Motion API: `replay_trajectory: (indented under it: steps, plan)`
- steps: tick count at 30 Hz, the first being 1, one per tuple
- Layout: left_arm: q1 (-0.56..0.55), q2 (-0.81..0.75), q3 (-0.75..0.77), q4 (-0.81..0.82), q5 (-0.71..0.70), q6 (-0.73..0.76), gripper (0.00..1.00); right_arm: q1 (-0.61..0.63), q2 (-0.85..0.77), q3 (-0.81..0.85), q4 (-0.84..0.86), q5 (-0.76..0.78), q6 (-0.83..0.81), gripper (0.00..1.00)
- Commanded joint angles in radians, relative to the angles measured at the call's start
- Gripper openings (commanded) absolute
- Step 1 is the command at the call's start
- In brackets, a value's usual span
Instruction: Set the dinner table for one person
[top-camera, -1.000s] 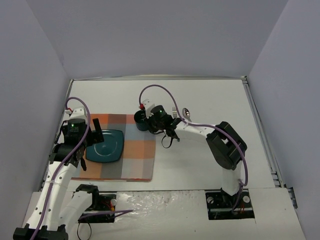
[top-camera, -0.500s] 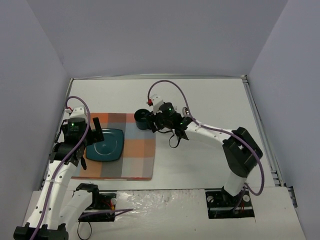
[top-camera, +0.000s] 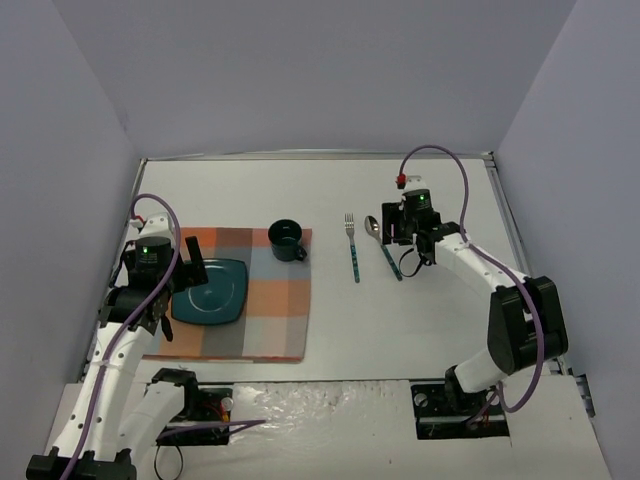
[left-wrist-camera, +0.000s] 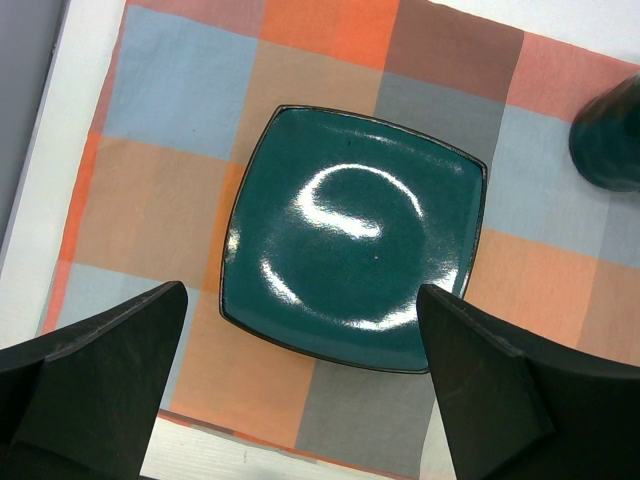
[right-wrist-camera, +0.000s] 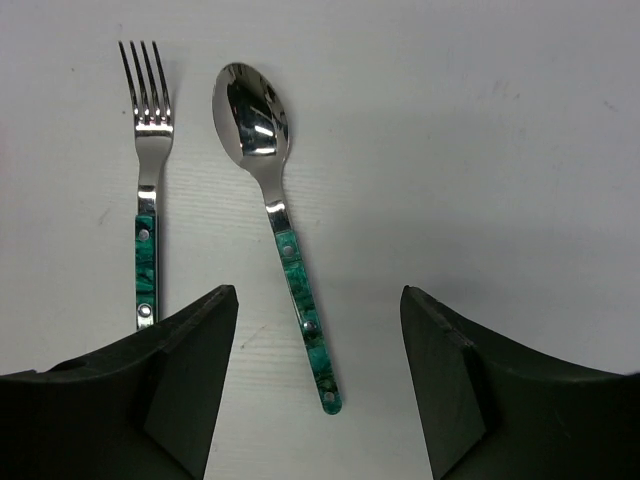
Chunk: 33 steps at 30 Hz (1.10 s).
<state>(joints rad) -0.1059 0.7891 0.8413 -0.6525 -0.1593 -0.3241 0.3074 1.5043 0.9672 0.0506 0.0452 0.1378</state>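
The white dinner table (top-camera: 440, 320) holds a checked placemat (top-camera: 270, 320) on its left side. A teal square plate (top-camera: 208, 290) lies on the placemat, and a dark teal mug (top-camera: 286, 240) stands on its far right corner. A fork (top-camera: 352, 247) and a spoon (top-camera: 381, 244) with green handles lie side by side on the table to the right of the placemat. My left gripper (left-wrist-camera: 300, 293) is open and empty above the plate (left-wrist-camera: 350, 240). My right gripper (right-wrist-camera: 317, 295) is open and empty above the spoon (right-wrist-camera: 275, 200), with the fork (right-wrist-camera: 147, 180) to its left.
Grey walls close in the table on three sides. A metal trim runs along the right edge (top-camera: 525, 270). The mug's side shows at the right edge of the left wrist view (left-wrist-camera: 610, 135). Bare white tabletop lies right of the spoon (right-wrist-camera: 500, 150).
My right gripper has drawn away from the mug on the placemat and swung right to above the spoon. The mug stays where it stood. The left arm has not moved.
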Motion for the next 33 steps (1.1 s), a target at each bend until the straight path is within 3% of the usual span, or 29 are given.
replay_trajectory:
  steps: [1, 12, 19, 21, 27, 33]
  plan:
    - [-0.005, 0.007, 0.021, 0.044, -0.015, 0.012, 0.97, 0.009, 0.052, -0.009, -0.024, -0.016, 0.039, 0.62]
    - [-0.005, 0.006, 0.020, 0.044, -0.009, 0.017, 0.97, 0.007, 0.223, 0.019, 0.022, -0.032, 0.022, 0.55]
    - [-0.004, 0.006, 0.019, 0.044, -0.011, 0.017, 0.97, 0.009, 0.287, 0.048, 0.037, -0.034, 0.004, 0.44]
    - [-0.003, 0.003, 0.019, 0.045, -0.008, 0.019, 0.97, 0.009, 0.298, 0.053, 0.040, -0.034, 0.000, 0.36]
    - [-0.005, 0.002, 0.018, 0.048, 0.004, 0.022, 0.97, 0.010, 0.293, 0.041, 0.040, -0.062, 0.012, 0.00]
    - [-0.005, -0.010, 0.015, 0.066, 0.048, 0.032, 0.97, 0.054, 0.122, 0.013, -0.003, -0.048, 0.091, 0.00]
